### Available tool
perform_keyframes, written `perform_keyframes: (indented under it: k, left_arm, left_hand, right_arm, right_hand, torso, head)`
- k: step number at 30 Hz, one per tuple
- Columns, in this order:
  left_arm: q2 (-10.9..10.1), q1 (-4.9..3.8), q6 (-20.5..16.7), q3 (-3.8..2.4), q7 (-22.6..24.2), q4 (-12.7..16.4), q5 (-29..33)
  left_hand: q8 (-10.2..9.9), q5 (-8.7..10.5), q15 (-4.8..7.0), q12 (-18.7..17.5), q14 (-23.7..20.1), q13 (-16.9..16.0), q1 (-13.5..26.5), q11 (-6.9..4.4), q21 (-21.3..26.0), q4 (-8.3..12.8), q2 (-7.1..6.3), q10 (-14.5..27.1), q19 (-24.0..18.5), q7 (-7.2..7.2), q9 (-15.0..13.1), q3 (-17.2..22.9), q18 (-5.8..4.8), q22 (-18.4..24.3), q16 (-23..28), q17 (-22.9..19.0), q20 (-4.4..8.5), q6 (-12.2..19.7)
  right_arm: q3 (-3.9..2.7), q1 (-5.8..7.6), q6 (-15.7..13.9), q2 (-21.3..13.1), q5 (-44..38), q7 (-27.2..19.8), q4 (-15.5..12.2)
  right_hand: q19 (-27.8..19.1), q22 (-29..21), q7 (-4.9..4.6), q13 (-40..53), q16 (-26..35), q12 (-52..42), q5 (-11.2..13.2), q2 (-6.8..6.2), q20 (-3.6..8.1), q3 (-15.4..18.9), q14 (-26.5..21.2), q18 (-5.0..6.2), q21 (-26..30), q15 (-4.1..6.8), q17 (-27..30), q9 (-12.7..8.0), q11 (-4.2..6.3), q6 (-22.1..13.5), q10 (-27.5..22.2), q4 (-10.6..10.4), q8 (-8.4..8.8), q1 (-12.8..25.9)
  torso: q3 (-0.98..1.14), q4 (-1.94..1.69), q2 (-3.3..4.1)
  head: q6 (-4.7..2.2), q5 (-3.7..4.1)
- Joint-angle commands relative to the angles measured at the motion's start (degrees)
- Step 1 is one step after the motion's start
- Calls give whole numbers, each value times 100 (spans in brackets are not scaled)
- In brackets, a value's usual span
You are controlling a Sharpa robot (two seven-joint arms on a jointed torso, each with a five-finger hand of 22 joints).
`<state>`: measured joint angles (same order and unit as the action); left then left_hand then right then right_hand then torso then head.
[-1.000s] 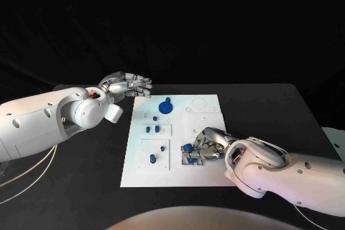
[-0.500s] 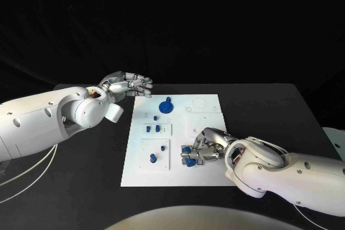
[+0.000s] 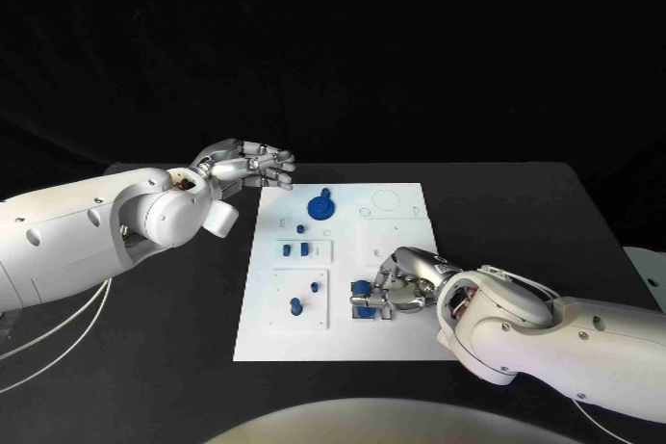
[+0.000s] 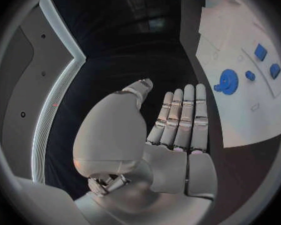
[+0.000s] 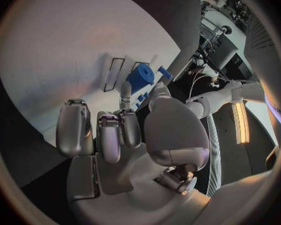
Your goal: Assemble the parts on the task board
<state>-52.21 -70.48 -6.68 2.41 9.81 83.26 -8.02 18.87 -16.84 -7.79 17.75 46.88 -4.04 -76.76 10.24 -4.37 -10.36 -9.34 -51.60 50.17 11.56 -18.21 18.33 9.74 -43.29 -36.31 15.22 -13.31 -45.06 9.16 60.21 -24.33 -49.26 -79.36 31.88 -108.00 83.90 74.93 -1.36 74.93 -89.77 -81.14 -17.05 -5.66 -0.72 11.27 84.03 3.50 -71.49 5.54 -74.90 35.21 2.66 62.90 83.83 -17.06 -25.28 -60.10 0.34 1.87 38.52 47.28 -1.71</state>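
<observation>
Right hand (image 3: pixel 396 288) pinches a cylindrical blue part (image 3: pixel 364 300) on the flat white task board (image 3: pixel 396 198) — left hand (image 3: pixel 250 164) hovers empty, metallic fingers straight.

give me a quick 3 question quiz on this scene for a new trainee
1. True or false: the left hand rests on the task board.
2. Which hand is at a blue part on the board? A) left B) right C) both
3. Fill in: the blue gear-shaped part lies at the board's ____ end, away from the robot.

Key
1. False: it is off the board's far left corner, over the black table, holding nothing.
2. B: the right hand.
3. far
</observation>
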Motion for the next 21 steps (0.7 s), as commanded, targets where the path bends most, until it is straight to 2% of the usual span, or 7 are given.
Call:
perform_keyframes:
  k: [1,7,9,11,14,17,21]
  left_arm:
    - [2,-3,84,-4,13,8,-9]
    - [-7,-3,92,-4,0,-6,-13]
    - [-5,-3,92,-4,-2,-13,-15]
    - [-3,-3,93,-4,-2,-19,-16]
    - [0,-3,96,-3,-4,-24,-18]
    - [2,-2,98,-3,-6,-28,-19]
    - [2,-2,96,-3,-10,-33,-24]
  left_hand:
    - [13,-13,3,31,-24,3,58,1,26,1,0,28,31,74,-1,-31,23,7,-15,10,-21,39]
    - [14,-16,3,34,-28,3,57,2,27,-1,0,30,30,74,-1,-36,23,10,-14,10,-21,43]
    - [14,-16,3,34,-28,3,57,2,27,-1,0,30,30,74,-1,-36,23,10,-14,10,-21,43]
    - [14,-16,3,34,-28,3,57,2,27,-1,0,30,30,74,-1,-36,23,10,-14,10,-21,43]
    - [14,-16,3,34,-28,3,57,2,27,-1,0,30,30,74,-1,-36,23,10,-14,10,-21,43]
    - [14,-16,3,34,-28,3,57,2,27,-1,0,30,30,74,-1,-36,23,10,-14,10,-21,43]
    - [14,-16,3,34,-28,3,57,2,27,-1,0,30,30,74,-1,-36,23,10,-14,10,-21,43]
  right_arm:
    - [1,-4,-68,-89,-114,-12,-127]
    - [0,65,-104,-346,-117,-47,-397]
    - [-1,92,-89,-415,-103,-50,-450]
    - [0,109,-45,-464,-75,-58,-479]
    - [0,120,53,-500,-31,-79,-505]
    - [0,127,169,-526,-2,-109,-520]
    - [1,131,230,-547,14,-113,-511]
  right_hand:
    - [133,1034,-11,658,-1,-3,-19,32,2,-42,581,0,-11,14,-1438,9,-24,-35,130,8,-21,35]
    - [159,1057,5,724,-11,-66,-90,77,9,-132,588,-15,-92,23,-1471,35,-9,-13,172,18,-38,-109]
    - [160,1057,-4,721,-11,-57,-131,172,12,-193,588,-15,-86,24,-1471,32,-14,-77,170,22,-2,-247]
    - [165,1061,-3,732,-11,-65,-128,208,12,-211,588,-17,-97,22,-1470,37,-15,-81,175,30,2,-343]
    - [165,1062,5,741,-13,-70,-63,174,13,-202,590,-17,-94,26,-1476,52,-9,-66,180,33,-5,-510]
    - [172,1068,19,756,-15,-77,46,104,19,-191,591,-21,-114,35,-1482,84,3,-46,186,36,-17,-850]
    - [175,1071,24,763,-16,-81,80,107,23,-182,592,-23,-122,38,-1488,101,7,-39,190,37,-18,-978]
  torso:
    - [1,-1,0]
    - [-2,10,-10]
    - [-1,9,-11]
    - [-2,7,-9]
    - [-1,2,-4]
    - [1,-1,0]
    - [-3,-2,2]
  head:
    - [2,2]
    - [5,-5]
    - [-2,-1]
    - [-11,1]
    - [-12,-6]
    - [-16,-5]
    - [-19,-6]
